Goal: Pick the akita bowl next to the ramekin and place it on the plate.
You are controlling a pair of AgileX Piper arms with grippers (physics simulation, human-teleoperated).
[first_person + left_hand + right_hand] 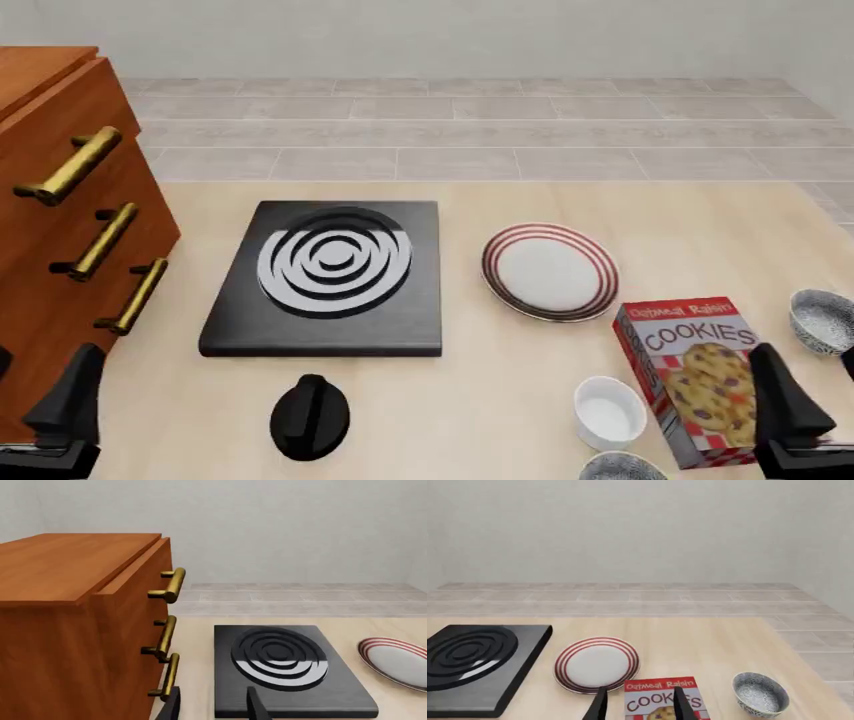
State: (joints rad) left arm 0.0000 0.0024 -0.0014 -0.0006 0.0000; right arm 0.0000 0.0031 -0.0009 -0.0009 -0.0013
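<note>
The akita bowl (622,467) sits just beside the ramekin (610,411), left of the right gripper (790,420), whose jaws stand apart, empty. The plate (550,270) lies ahead. The left gripper (212,706) is likewise parted, empty.

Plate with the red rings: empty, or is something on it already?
Empty. The plate shows only its bare white centre in the front view, and the right wrist view shows the same. The bowl beside the ramekin is on the table.
</note>
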